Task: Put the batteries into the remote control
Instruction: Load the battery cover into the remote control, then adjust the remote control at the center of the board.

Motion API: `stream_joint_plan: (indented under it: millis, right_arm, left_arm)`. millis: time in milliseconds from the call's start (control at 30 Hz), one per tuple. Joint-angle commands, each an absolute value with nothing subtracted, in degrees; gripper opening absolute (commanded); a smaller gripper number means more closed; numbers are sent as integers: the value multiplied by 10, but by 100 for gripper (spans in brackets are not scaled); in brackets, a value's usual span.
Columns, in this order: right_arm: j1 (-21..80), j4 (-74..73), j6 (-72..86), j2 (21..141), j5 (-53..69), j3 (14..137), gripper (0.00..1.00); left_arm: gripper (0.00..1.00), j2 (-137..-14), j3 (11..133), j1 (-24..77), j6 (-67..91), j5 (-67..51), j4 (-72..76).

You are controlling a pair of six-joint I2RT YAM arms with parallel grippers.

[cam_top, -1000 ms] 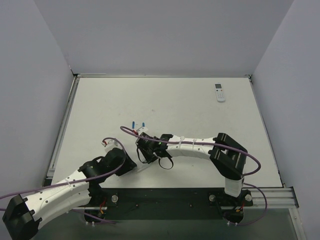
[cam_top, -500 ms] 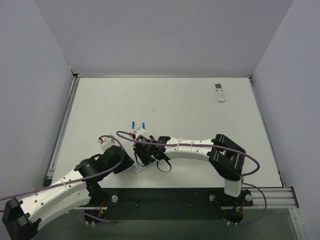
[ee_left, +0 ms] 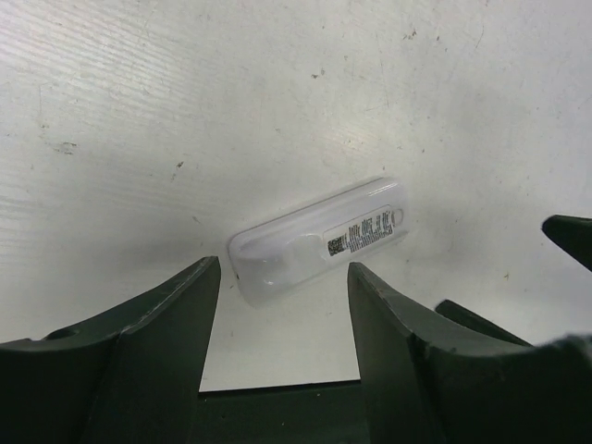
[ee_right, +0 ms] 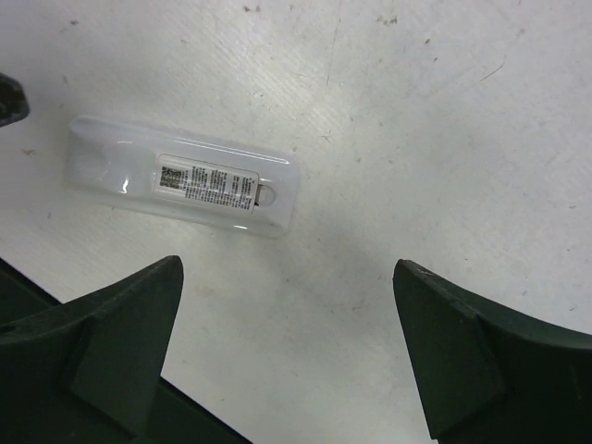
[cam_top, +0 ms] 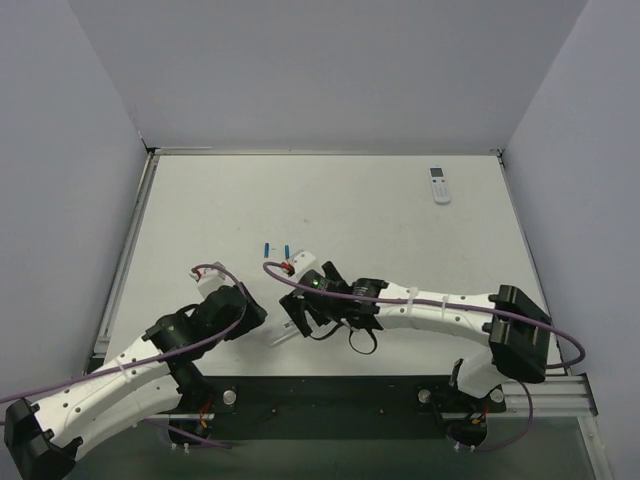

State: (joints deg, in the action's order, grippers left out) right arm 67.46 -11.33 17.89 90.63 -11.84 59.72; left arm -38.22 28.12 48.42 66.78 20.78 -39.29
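The slim white rectangular plastic remote control (ee_right: 180, 185) lies flat with its plain back up (a small printed sticker (ee_right: 205, 182) faces the wrist cameras). It is close to the near edge of the white surface (cam_top: 350, 200), left of the middle.

The left jaws stand apart. One end of the remote sits just ahead of the gap between their dark fingers (ee_left: 166, 324), and no contact shows. The right jaws are spread wider, and their dark fingers (ee_right: 462, 342) stop short of the remote and hold nothing.

The two sets of jaws flank the remote from opposite sides. The left arm (cam_top: 110, 380) reaches in from the near left corner and the right arm (cam_top: 440, 310) from the near right.

Toward the far edge, near the remote but apart from it, the two tiny blue cylindrical batteries (cam_top: 267, 247) lie side by side with a small gap between them. A second, rounder white remote (cam_top: 440, 185) rests well apart, near the far right corner.
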Motion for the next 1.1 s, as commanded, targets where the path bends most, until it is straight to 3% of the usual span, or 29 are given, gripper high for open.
stream_joint_plan:
  millis: [0,167,333,533,700,1067]
  right_arm:
    - [660,-75,184,822,-139,558,94]
    - [629,-21,190,728,-112,491,100]
    - [518,51,277,669,32,418,100]
    - [485,69,239,683,99,391,93]
    - [483,80,254,724,117,397,87]
    - [481,62,265,727,62,385,84]
  left_arm:
    - [68,-379,314,486,646,233,-403]
    - [69,-369,316,487,598,231,-390]
    - [69,-345,314,487,551,230,-382]
    - [69,-365,307,490,487,207,-337]
    - [69,-450,321,496,419,171,-271]
    - [73,-654,389,550,363,171,-226]
